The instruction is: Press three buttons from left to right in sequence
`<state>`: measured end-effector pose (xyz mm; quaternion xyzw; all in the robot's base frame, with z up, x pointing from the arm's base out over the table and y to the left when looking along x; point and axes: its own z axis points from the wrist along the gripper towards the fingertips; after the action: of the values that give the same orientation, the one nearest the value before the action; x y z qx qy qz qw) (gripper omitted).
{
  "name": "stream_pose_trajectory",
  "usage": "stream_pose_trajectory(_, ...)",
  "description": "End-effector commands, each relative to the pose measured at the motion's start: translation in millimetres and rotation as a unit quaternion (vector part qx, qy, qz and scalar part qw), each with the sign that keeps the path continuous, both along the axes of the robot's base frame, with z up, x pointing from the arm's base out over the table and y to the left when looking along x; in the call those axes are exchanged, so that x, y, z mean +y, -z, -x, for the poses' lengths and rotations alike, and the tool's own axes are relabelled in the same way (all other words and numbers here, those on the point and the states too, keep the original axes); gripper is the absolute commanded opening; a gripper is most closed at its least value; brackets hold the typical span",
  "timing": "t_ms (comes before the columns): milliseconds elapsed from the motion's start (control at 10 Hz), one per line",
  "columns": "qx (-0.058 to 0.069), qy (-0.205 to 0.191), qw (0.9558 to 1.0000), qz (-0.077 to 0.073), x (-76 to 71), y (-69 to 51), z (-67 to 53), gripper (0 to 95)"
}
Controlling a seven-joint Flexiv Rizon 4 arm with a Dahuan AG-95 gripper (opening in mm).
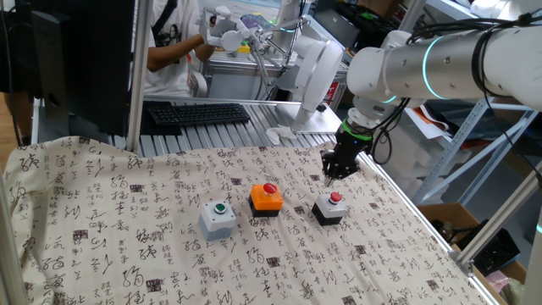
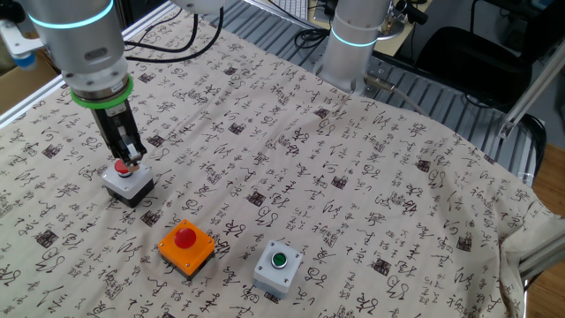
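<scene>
Three button boxes stand in a row on the patterned cloth. The grey box with a green cap (image 1: 218, 219) is at the left, also seen in the other fixed view (image 2: 278, 268). The orange box with a red cap (image 1: 266, 198) (image 2: 186, 246) is in the middle. The black box with a red cap (image 1: 329, 207) (image 2: 129, 181) is at the right. My gripper (image 1: 331, 176) (image 2: 127, 159) points down right over the black box's cap. I cannot tell whether it touches the cap, but the fingertips are closed.
The cloth (image 1: 127, 246) with black characters covers the table. A keyboard (image 1: 197, 113) lies behind it, and a person (image 1: 174, 42) sits at the back. A second robot base (image 2: 353, 44) stands at the table's far side. Metal frame rails (image 1: 440, 237) run along the right edge.
</scene>
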<state>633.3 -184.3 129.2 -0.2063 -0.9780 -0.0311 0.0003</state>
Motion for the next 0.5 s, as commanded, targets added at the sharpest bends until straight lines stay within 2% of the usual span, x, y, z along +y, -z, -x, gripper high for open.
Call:
stream_pose_trajectory(100, 0.003, 0.003, 1.0000, 0.004, 0.6, -0.1, 0.1, 0.0)
stream_pose_trajectory(500, 0.005, 0.000, 1.0000, 0.004, 1.1, 0.8, -0.4, 0.0)
